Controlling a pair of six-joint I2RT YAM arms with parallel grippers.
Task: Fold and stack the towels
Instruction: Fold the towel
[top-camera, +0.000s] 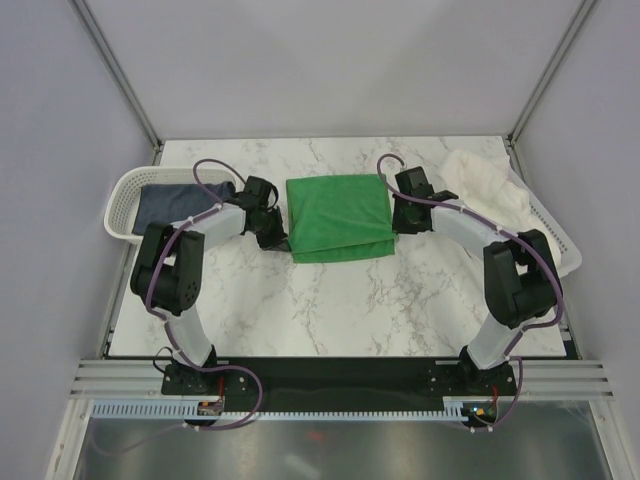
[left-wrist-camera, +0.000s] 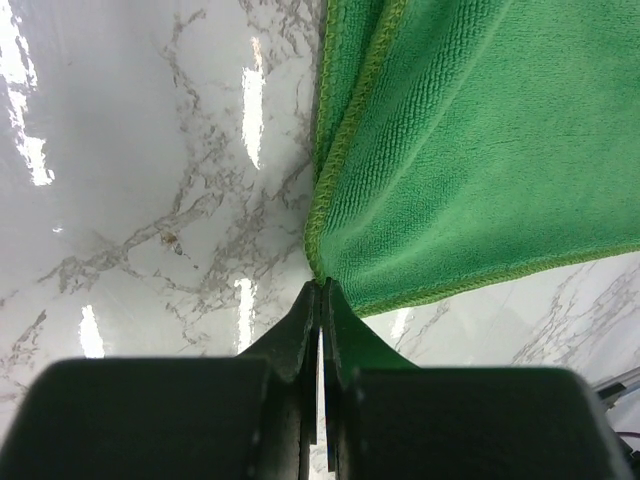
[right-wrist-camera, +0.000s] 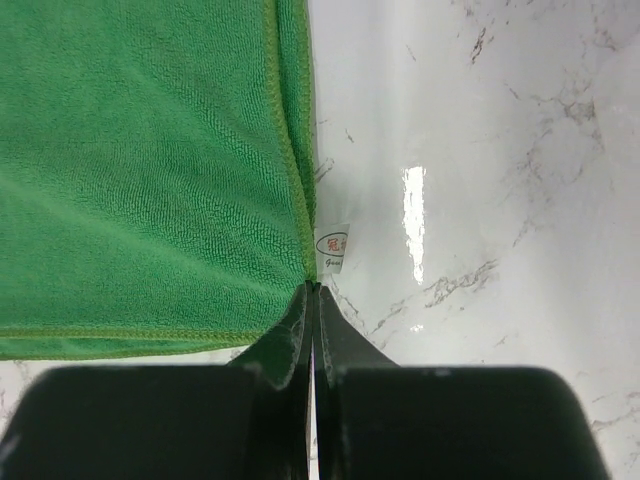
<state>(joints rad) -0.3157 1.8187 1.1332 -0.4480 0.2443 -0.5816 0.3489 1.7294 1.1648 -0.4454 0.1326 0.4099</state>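
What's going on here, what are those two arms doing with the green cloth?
Two robot arms are folding towels. The green towel lies doubled over in the middle of the marble table. The left gripper is shut on a corner on its left side, and the right gripper is shut on a corner on its right side. A dark navy towel sits in the left basket and a big white towel in the right basket, neither being handled.
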